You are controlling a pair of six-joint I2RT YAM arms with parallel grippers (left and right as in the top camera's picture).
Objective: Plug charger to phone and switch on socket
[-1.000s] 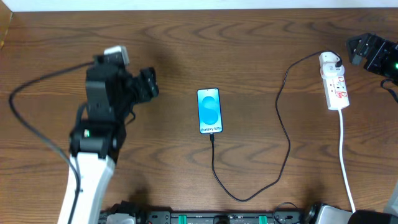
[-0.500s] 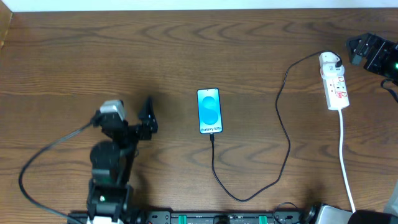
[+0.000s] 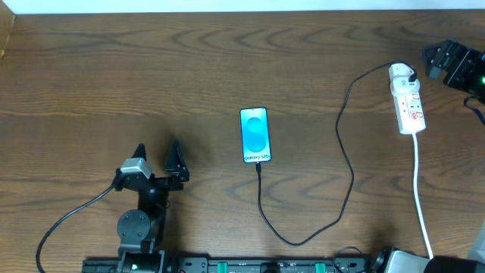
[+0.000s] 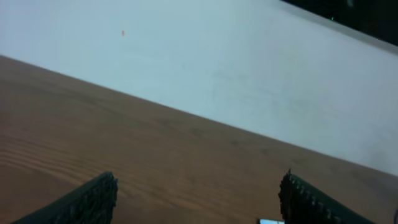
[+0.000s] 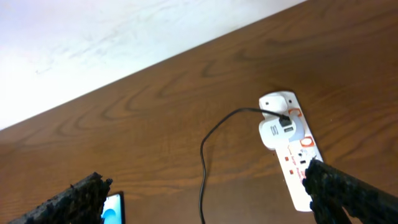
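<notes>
– Since a second ago the left arm has folded back from mid-table to the near edge. The phone, cable and strip lie where they were. What does the top view give?
– A dark wooden table with wavy grain. The left gripper sits low on the left with its two black fingers spread and nothing between them. The phone, a slim rectangle with a glossy blue-cyan screen, lies at the centre. The charger is a thin black cable. Its tip touches the phone's bottom edge, and it loops right and up to a white plug seated in the far end of the socket, a narrow white strip with red marks. A thicker white cord runs from the strip toward the near edge. The right gripper is just beside the strip's far end. From above I cannot tell how its jaws stand.
– And the left wrist camera?
– Ribbed black fingertips, wide apart over the wood, with the phone's edge just showing at the bottom and a pale matte wall behind.
– Right wrist?
– Its pads stand wide apart, gripping nothing. This view shows more detail than the one overhead: the plug's rounded body, the cable entering it and the red print on the strip. A corner of the blue screen peeks in at the bottom left.
</notes>
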